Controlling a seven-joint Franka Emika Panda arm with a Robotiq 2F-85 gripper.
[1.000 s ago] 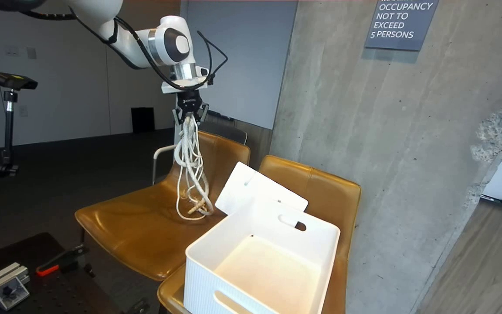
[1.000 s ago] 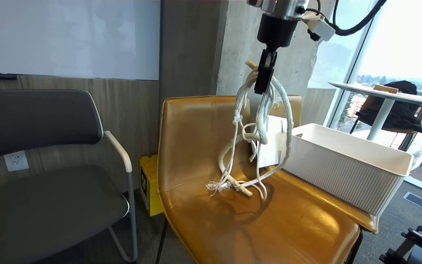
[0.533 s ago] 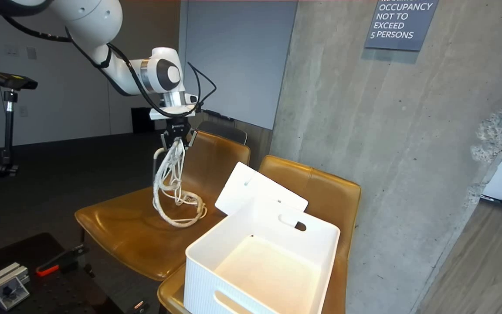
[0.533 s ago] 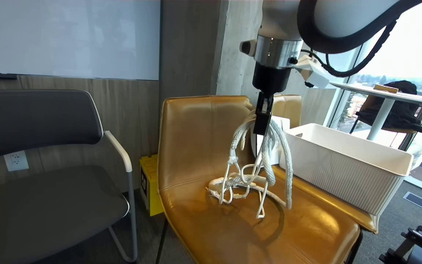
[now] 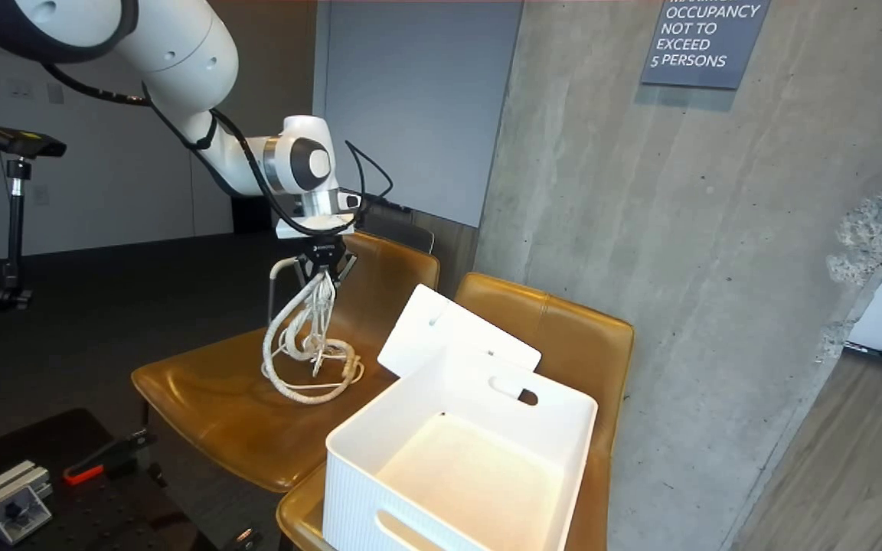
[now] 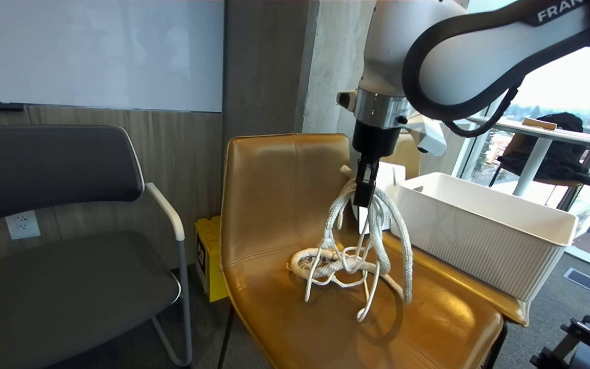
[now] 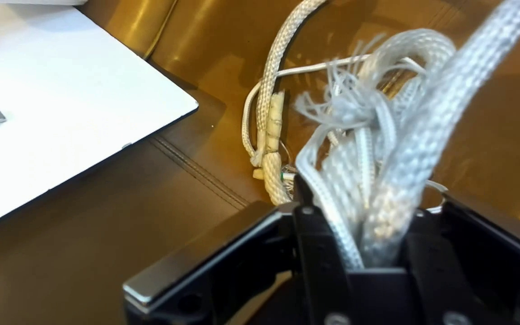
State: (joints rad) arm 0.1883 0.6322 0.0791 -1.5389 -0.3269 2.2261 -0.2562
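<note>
My gripper point(image 5: 324, 285) is shut on a bundle of white rope point(image 5: 320, 302), above the seat of a brown leather chair point(image 5: 211, 390). In an exterior view the gripper point(image 6: 364, 197) points down, with rope loops point(image 6: 377, 225) hanging below it. The lower coils appear to rest on the brown seat point(image 6: 428, 318). In the wrist view thick braided rope point(image 7: 427, 131) and thinner cords pass between the fingers point(image 7: 321, 243). A frayed end point(image 7: 350, 104) and a taped tan end point(image 7: 275, 122) show. The fingertips are partly hidden by rope.
A white open box point(image 5: 479, 467) stands on the neighbouring brown chair point(image 5: 563, 321). A white panel point(image 5: 452, 329) leans behind it, and shows close by in the wrist view point(image 7: 70, 104). A grey armchair point(image 6: 69, 287) and yellow case point(image 6: 215, 261) stand nearby. A concrete wall point(image 5: 678, 268) is behind.
The gripper has lowered with the rope still in it. The rope's lower loops have gone from hanging to lying coiled on the brown seat. The box and panel have not moved.
</note>
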